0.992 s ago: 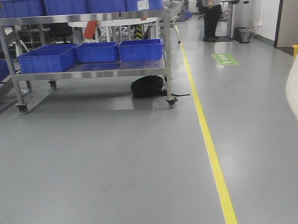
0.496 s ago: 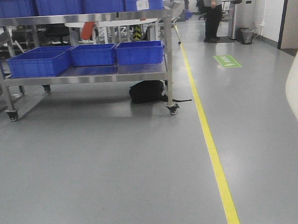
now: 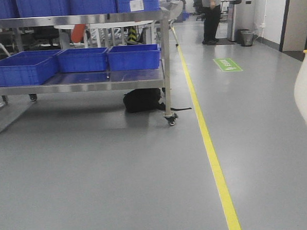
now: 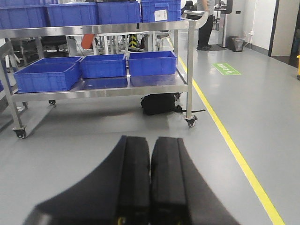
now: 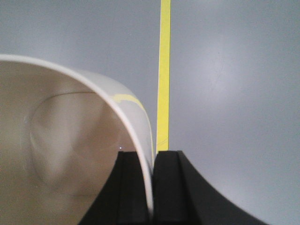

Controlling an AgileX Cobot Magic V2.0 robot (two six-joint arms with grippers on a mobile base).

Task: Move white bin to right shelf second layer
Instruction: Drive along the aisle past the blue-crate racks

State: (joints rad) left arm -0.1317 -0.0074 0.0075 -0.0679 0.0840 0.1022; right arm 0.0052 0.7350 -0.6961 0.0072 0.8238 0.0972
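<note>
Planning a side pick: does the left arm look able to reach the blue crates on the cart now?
Probably not. Nothing blocks the left gripper, shut and empty, but the blue crates sit on the steel cart across open floor.

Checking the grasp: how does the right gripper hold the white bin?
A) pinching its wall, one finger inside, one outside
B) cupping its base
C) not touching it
A: the right gripper is shut on the wall of the white bin, a finger each side.

Front and left wrist views face forward at the cart (image 3: 90, 87) and yellow line (image 3: 213, 161); right wrist looks down past the bin (image 5: 70, 140) at that line.
</note>
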